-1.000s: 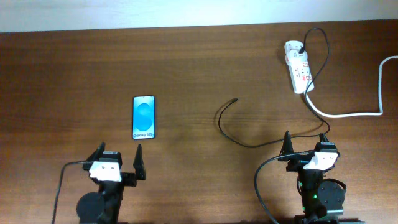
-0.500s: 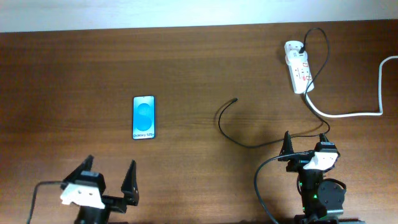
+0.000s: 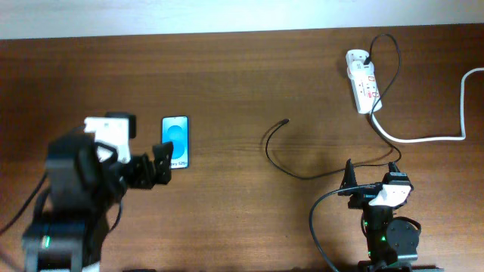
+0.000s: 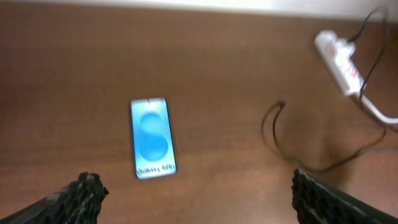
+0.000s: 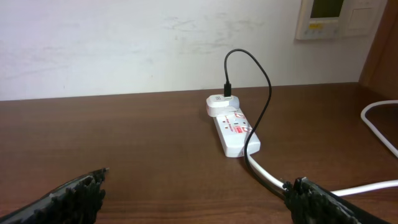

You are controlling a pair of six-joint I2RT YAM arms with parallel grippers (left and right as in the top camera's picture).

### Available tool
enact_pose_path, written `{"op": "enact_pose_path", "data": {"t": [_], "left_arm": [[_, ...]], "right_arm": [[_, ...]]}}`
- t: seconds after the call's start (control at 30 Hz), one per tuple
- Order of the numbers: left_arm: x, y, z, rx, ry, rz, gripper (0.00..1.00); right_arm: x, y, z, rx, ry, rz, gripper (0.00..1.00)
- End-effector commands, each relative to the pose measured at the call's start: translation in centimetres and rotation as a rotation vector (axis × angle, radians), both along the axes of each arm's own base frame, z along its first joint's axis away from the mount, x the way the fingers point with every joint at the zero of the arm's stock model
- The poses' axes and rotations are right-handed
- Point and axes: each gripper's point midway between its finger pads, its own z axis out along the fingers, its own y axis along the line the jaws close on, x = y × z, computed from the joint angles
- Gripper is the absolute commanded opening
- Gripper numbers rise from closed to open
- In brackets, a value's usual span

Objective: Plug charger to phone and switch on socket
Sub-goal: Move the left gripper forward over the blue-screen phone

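The phone (image 3: 175, 131) lies flat on the brown table, blue screen up, and shows in the left wrist view as the phone (image 4: 152, 138). My left gripper (image 3: 151, 168) hovers open just near and left of it, and in its own view the left gripper (image 4: 200, 199) holds nothing. The charger (image 3: 286, 122) is a thin black cable whose free tip rests mid-table, seen too as the charger (image 4: 274, 124). It runs right and loops into the socket (image 3: 363, 81) at the far right. My right gripper (image 3: 370, 175) stands open and empty near the front edge, with the socket (image 5: 233, 130) ahead of it.
A thick white cord (image 3: 423, 138) runs from the socket to the right table edge and passes close to my right fingers as the white cord (image 5: 267, 174). A white wall with a small panel (image 5: 323, 18) stands behind the table's far edge.
My left arm has risen and swung forward, so its gripper now hangs beside the phone. The right arm, phone, cable and socket have not moved.
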Motion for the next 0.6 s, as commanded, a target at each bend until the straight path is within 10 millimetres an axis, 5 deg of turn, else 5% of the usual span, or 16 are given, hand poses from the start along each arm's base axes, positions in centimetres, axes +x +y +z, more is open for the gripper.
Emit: {"op": "enact_pose_path", "data": {"t": [0.0,0.3,0.57], "left_arm": [[2.0,-0.8,-2.8,-0.039,0.125,-0.029,0.99],[5.9,1.1,-11.4,0.031,0.404,0.072,0.99],[6.2,1.6,-13.1,-0.083,0.499,0.274,0.99]], "right_arm": [[0.0,-0.2,-0.3,0.008,0.003,-0.013,0.98],[0.0,-0.2,-0.3,0.008,0.003,-0.013,0.98],[0.0,-0.2,-0.3,0.008,0.003,-0.012,0.98]]}}
